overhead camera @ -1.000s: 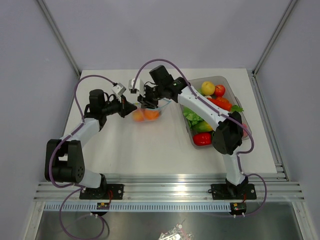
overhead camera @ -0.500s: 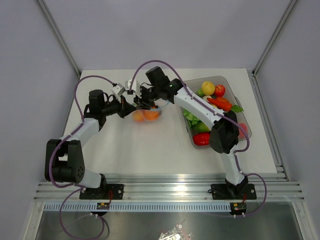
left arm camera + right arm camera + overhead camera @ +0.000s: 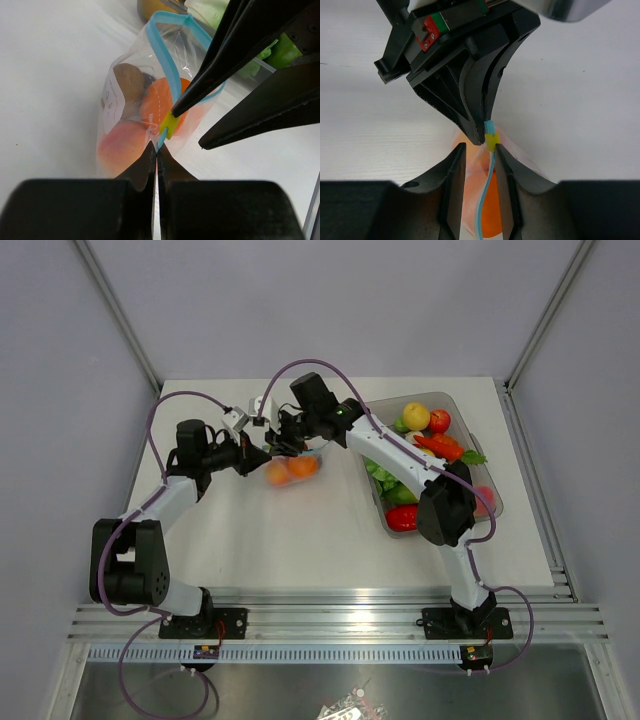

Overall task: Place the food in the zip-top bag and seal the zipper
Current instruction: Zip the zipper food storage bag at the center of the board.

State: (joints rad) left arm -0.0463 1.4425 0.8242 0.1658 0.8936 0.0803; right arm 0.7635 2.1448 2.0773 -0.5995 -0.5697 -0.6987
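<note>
The clear zip-top bag (image 3: 291, 469) hangs between my grippers at the table's middle back, holding an orange (image 3: 157, 107), a peach (image 3: 120, 147) and a brown fruit (image 3: 129, 80). My left gripper (image 3: 156, 146) is shut on the end of the light blue zipper (image 3: 162, 55), just behind a yellow slider (image 3: 168, 125). My right gripper (image 3: 479, 146) is slightly open, its fingers either side of the zipper (image 3: 487, 190), tips at the slider (image 3: 492, 142) and almost touching the left gripper's fingers (image 3: 475, 95). In the top view the two grippers (image 3: 262, 452) (image 3: 278, 445) meet over the bag.
A rigid clear tray (image 3: 494, 502) stands at the right with green lettuce (image 3: 385, 478), a yellow fruit (image 3: 416, 416) and several red pieces. The enclosure's walls rise behind and beside the white table.
My right gripper has slid left along the bag's mouth towards the left gripper. The bag has shifted slightly left. The left arm has barely moved.
</note>
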